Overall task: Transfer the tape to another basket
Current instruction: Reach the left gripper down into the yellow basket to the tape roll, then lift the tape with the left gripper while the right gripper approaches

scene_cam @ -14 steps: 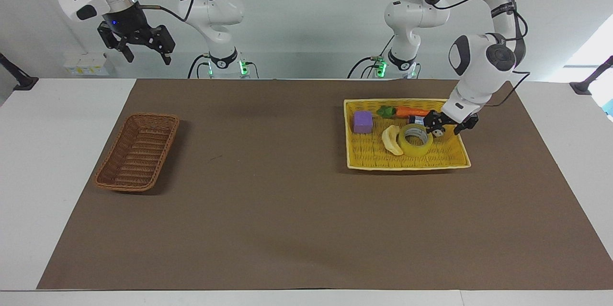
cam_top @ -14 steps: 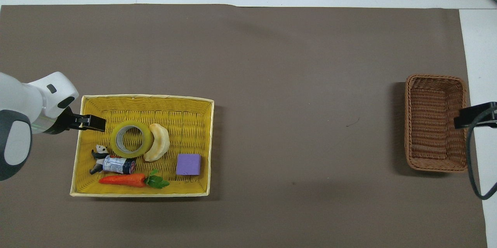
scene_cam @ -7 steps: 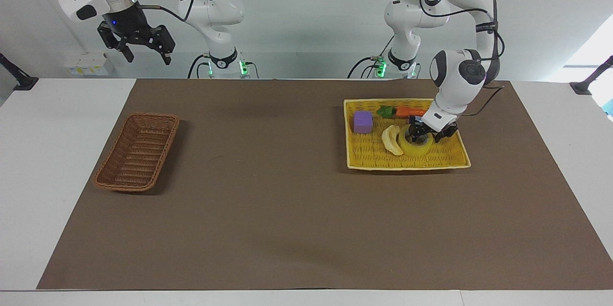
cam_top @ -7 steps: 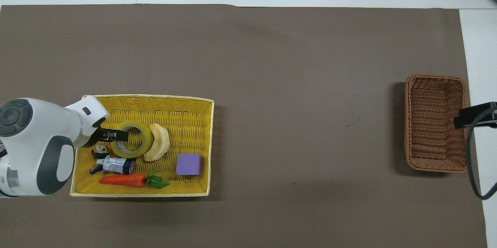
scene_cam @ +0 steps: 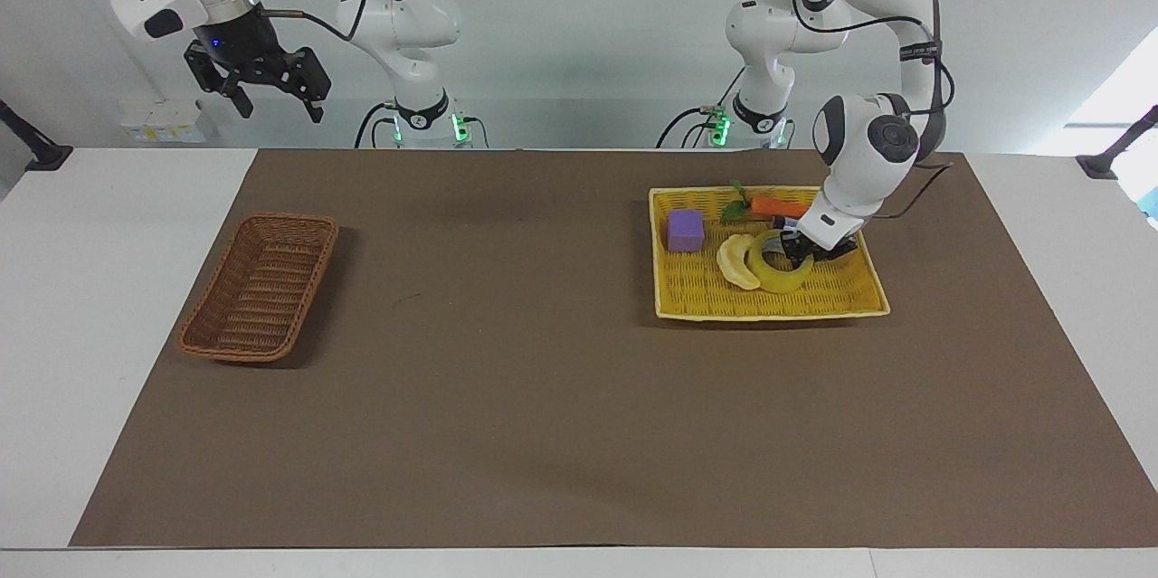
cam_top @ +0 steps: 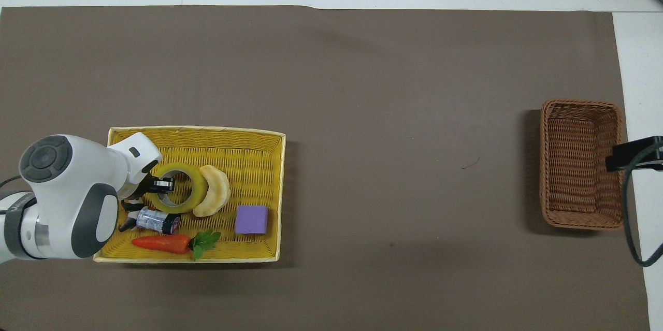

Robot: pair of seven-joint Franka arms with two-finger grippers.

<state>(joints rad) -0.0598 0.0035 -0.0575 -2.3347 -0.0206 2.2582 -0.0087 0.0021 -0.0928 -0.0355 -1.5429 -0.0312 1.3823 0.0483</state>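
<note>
The tape (scene_cam: 776,275) is a yellow roll in the flat yellow basket (scene_cam: 769,314), tilted up on one side. It also shows in the overhead view (cam_top: 192,193). My left gripper (scene_cam: 801,251) is down in that basket, shut on the roll's wall, with one finger in the core; it also shows in the overhead view (cam_top: 158,186). The dark-brown wicker basket (scene_cam: 260,286) stands empty at the right arm's end of the table, as the overhead view (cam_top: 580,163) shows. My right gripper (scene_cam: 258,85) waits open, high above that end.
The yellow basket (cam_top: 197,130) also holds a pale banana (cam_top: 213,198) touching the tape, a purple block (cam_top: 251,219), a carrot (cam_top: 160,242) and a small can (cam_top: 158,220). A brown mat covers the table between the two baskets.
My left gripper moved from the yellow basket's edge into the tape's core and closed on its wall. The roll tipped up, pushing the banana; the carrot shifted. The right arm stayed still.
</note>
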